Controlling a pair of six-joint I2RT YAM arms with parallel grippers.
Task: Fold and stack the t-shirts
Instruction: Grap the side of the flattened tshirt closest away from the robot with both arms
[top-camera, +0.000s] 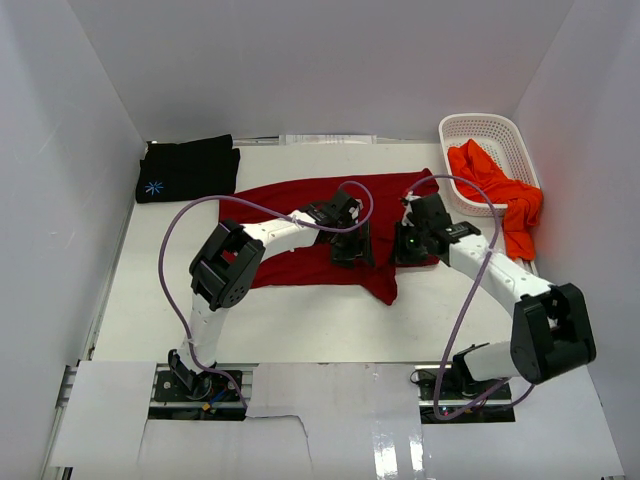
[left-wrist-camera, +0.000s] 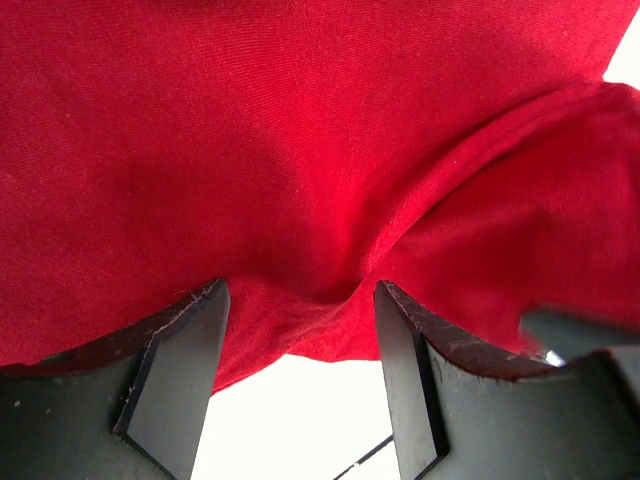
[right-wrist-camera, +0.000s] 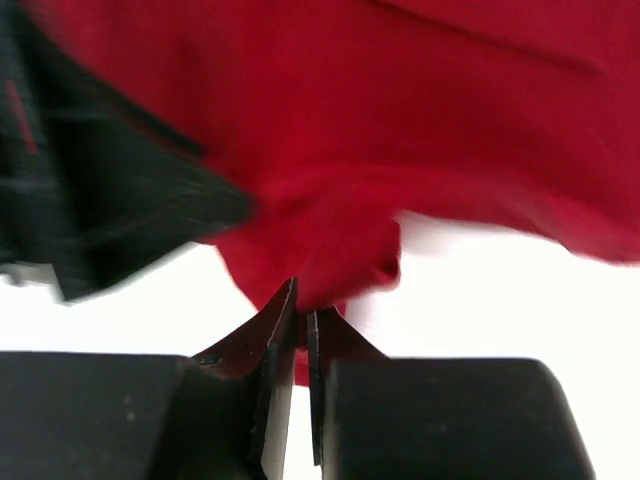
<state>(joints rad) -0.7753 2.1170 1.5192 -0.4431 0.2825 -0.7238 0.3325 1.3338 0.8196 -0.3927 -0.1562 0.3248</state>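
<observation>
Lying spread in the middle of the table (top-camera: 300, 325), the dark red t-shirt (top-camera: 300, 197) is pinched at its edge by the right gripper (right-wrist-camera: 303, 320), fingers closed on a small fold. The left gripper (left-wrist-camera: 300, 330) stands open astride the hem, holding nothing. A one-sided lift may slip or twist the cloth.

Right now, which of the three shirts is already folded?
The black shirt with the blue print, a neat block at the far left. The dark red shirt lies spread out; the orange shirt hangs crumpled over the basket.
</observation>
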